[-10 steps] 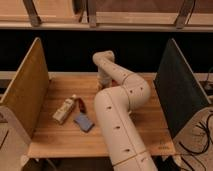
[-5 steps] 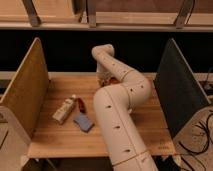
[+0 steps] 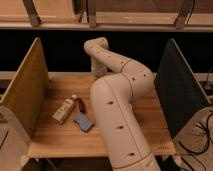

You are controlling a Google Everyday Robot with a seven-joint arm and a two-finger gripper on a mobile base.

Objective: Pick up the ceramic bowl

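Gripper [image 3: 96, 74] hidden behind arm [image 3: 117, 100] at far side of surface [image 3: 60, 137]; bottle [image 3: 65, 110] & blue sponge [image 3: 83, 122] lie left

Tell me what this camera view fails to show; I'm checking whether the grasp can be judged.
- Ceramic bowl: not visible; possibly behind the arm.
- Claw: hidden at the arm's far end, near the table's back edge.
- Bottle label and blue object beside it: too blurred to identify.
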